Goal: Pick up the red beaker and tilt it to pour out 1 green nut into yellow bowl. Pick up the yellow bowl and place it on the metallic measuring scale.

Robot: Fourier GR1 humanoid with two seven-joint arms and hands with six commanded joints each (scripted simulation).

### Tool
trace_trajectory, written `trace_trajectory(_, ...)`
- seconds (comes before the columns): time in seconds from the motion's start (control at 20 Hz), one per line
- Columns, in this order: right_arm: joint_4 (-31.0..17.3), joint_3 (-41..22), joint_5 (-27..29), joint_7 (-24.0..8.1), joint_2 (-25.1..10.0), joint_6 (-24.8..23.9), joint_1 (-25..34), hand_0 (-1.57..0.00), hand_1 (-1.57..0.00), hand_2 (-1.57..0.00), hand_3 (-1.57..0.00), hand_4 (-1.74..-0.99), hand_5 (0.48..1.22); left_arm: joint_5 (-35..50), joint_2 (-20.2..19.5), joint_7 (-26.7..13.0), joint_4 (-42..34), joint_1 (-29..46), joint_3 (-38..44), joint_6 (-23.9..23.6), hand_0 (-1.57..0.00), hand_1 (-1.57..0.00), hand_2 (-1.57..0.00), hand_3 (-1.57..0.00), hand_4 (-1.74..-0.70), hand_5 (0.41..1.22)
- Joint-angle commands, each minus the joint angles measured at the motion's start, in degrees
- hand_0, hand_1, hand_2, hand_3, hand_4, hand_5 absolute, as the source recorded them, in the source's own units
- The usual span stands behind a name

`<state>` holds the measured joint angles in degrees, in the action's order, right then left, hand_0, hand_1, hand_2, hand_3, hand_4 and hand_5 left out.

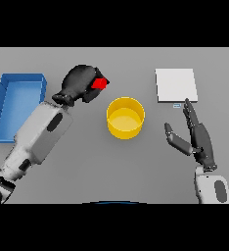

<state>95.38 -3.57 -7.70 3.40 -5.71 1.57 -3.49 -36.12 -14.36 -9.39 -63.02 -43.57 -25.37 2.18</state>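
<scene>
setting: I read this as a lab bench | evidence: plain grey counter (62, 186), red beaker (100, 84), flat metallic measuring scale (175, 85), blue sorting bin (4, 105), yellow bowl (125, 117) | backdrop: I see nothing past the counter

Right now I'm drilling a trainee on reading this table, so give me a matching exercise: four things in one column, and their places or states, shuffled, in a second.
Things:
1. red beaker
2. yellow bowl
3. measuring scale
4. blue bin

Places or states:
A. at the table's far left edge
B. flat white square, far right, nothing on it
C. gripped in the left hand, up and left of the bowl
D. standing at the table's middle, between the two hands

Pairs: 1-C, 2-D, 3-B, 4-A. The right hand rests open just below the scale.
</scene>
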Motion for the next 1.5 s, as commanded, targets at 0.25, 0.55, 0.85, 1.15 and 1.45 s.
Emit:
trace_trajectory(0.25,-0.35,0.30,1.03,-0.10,0.82,0.06,-0.28,0.00,0.00,0.00,0.00,-1.284,0.678,-5.53,-3.10,-0.09,3.17,-6.74,-9.81,10.75,-1.57,-1.57,-1.57,-1.57,-1.61,1.208)
trace_trajectory(0.55,-0.48,1.37,3.32,-1.59,1.39,0.44,0.17,0.00,0.00,0.00,0.00,-1.299,0.627,-10.61,-3.19,-1.52,8.24,-15.49,-19.06,19.29,-1.57,-1.57,-1.57,-1.30,-1.69,1.218)
trace_trajectory(0.85,-2.22,2.03,4.13,-0.75,1.23,1.16,0.49,0.00,0.00,0.00,0.00,-1.299,0.605,-14.19,-1.51,1.70,11.94,-22.35,-27.29,21.92,-1.57,-1.57,-1.57,-1.38,-1.72,1.220)
trace_trajectory(1.15,-1.42,1.59,3.15,-1.58,1.16,0.52,0.37,0.00,0.00,0.00,0.00,-1.291,0.603,-18.64,0.12,3.12,15.01,-26.06,-35.30,20.93,-1.57,-1.57,-1.57,-1.52,-1.74,1.221)
trace_trajectory(1.45,-0.76,1.52,2.33,-2.10,0.83,-0.03,0.20,0.00,0.00,0.00,0.00,-1.290,0.607,-21.56,1.71,5.57,15.93,-30.58,-42.97,24.32,-1.57,-1.57,-1.57,-1.56,-1.74,1.221)
